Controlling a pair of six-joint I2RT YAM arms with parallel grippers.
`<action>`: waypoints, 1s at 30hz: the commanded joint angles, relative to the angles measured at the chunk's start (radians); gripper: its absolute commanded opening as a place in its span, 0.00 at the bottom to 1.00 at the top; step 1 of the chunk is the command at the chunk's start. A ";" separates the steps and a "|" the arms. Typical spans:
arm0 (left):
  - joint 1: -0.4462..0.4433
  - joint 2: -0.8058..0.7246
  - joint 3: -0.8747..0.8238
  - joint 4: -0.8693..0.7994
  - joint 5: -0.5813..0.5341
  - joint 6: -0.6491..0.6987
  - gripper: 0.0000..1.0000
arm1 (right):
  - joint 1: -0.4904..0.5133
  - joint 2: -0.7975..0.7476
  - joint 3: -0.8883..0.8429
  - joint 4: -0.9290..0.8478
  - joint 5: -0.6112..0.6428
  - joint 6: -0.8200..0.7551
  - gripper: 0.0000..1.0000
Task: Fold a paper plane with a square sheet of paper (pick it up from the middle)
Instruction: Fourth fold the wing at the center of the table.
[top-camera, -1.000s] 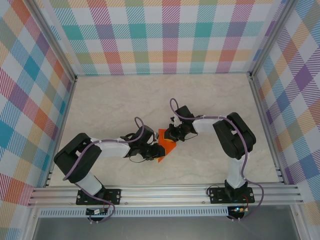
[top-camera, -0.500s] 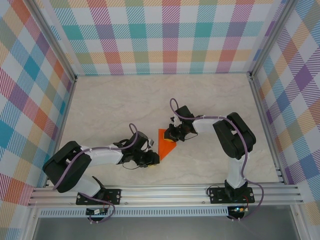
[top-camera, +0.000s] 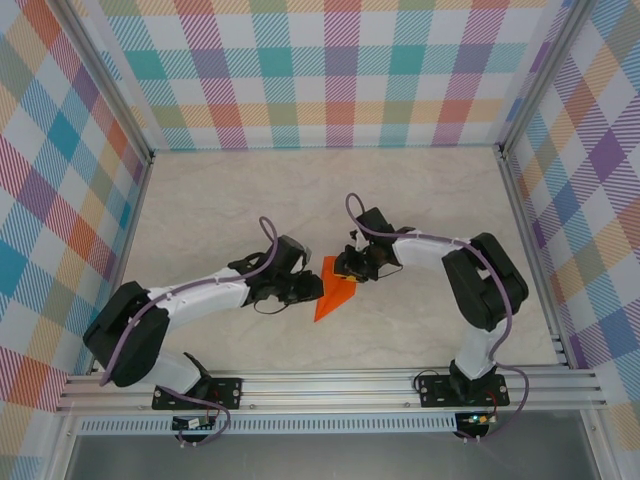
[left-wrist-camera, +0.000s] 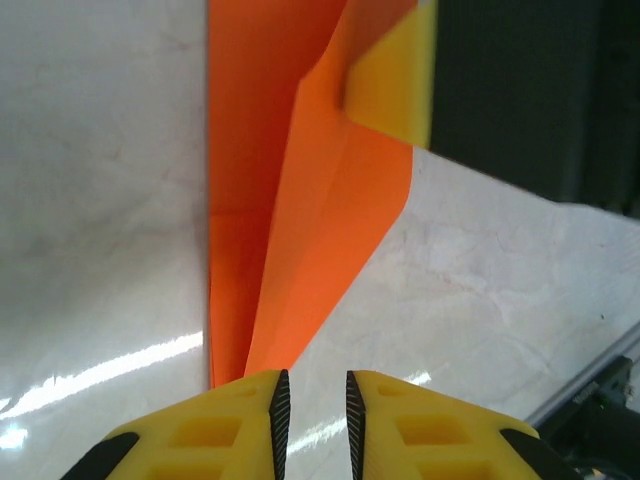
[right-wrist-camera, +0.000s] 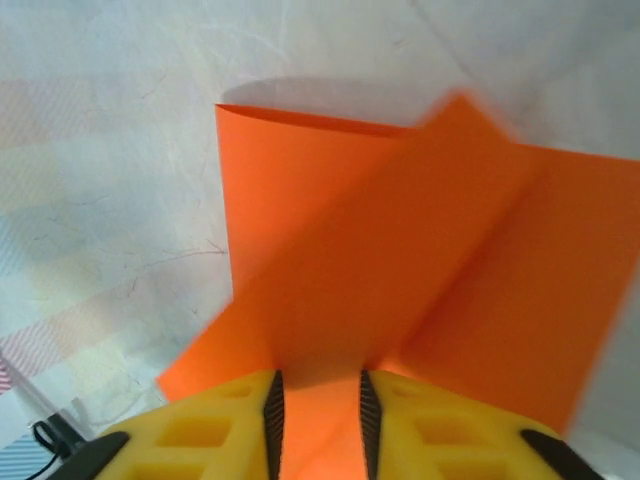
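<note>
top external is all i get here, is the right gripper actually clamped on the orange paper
observer: Right wrist view: the right gripper has its fingers apart, the orange paper showing in the gap.
operator: ok and the left one
observer: Left wrist view: the left gripper is narrowly parted, bare table in its gap, the paper's narrow end at its fingertips.
operator: paper lying flat
observer: No, the left wrist view shows a folded flap looking raised beside the right gripper's yellow finger.
</note>
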 joint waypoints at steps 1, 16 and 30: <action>0.007 0.075 0.070 -0.100 -0.069 0.072 0.24 | -0.009 -0.076 -0.030 -0.120 0.113 -0.003 0.33; 0.008 0.276 0.211 -0.186 -0.133 0.147 0.27 | -0.027 -0.118 -0.186 0.032 -0.003 0.105 0.42; 0.005 0.332 0.225 -0.176 -0.059 0.160 0.29 | -0.027 -0.068 -0.217 0.135 -0.060 0.140 0.42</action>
